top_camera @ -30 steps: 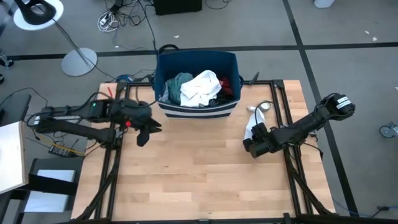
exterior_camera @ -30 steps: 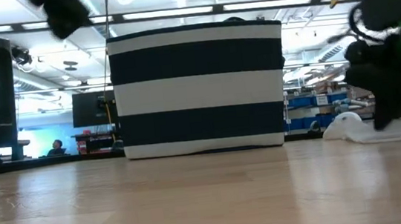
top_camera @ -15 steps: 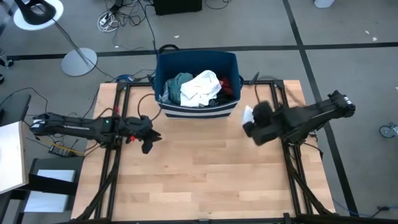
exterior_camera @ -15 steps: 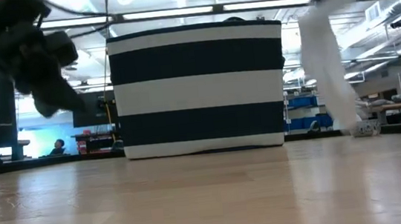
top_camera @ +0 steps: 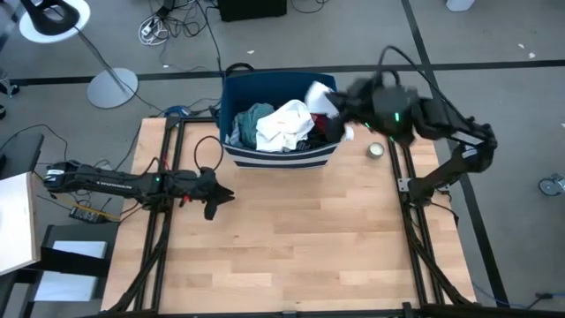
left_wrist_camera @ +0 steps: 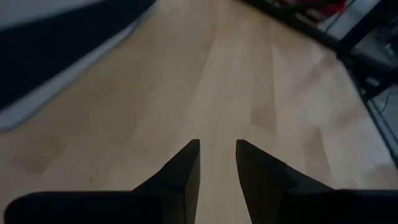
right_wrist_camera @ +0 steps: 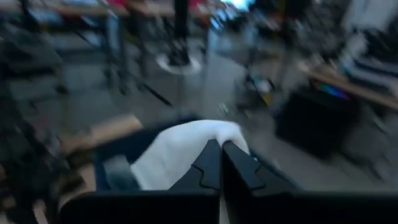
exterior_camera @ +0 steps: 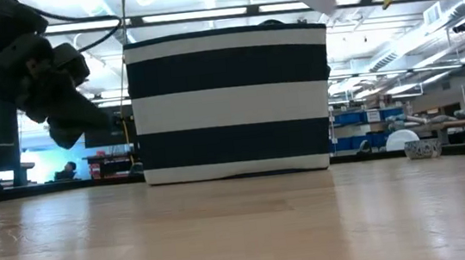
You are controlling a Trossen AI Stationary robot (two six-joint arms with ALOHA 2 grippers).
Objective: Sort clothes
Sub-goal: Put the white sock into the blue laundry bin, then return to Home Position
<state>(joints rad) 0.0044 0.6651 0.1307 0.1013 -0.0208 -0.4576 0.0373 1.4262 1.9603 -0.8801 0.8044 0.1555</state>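
- Two arms showed in the high view. The right gripper hung above the right rim of the bin, fingers pinched tight on a white cloth raised over the bin's right side.
- Inside the bin lay a heap of clothes: white on top, teal at the left, dark and red bits at the right.
- The left gripper sat low over the table, left of and in front of the bin, fingers slightly parted, holding nothing.
- A small bowl stood on the table's right edge.
- Low view: the striped bin front filled the middle; the white cloth hung above its upper right corner; the left gripper hovered at the left.
- Left wrist view: its fingers stood a little apart over bare wood.
- Right wrist view: fingers closed on the white cloth, bin below.
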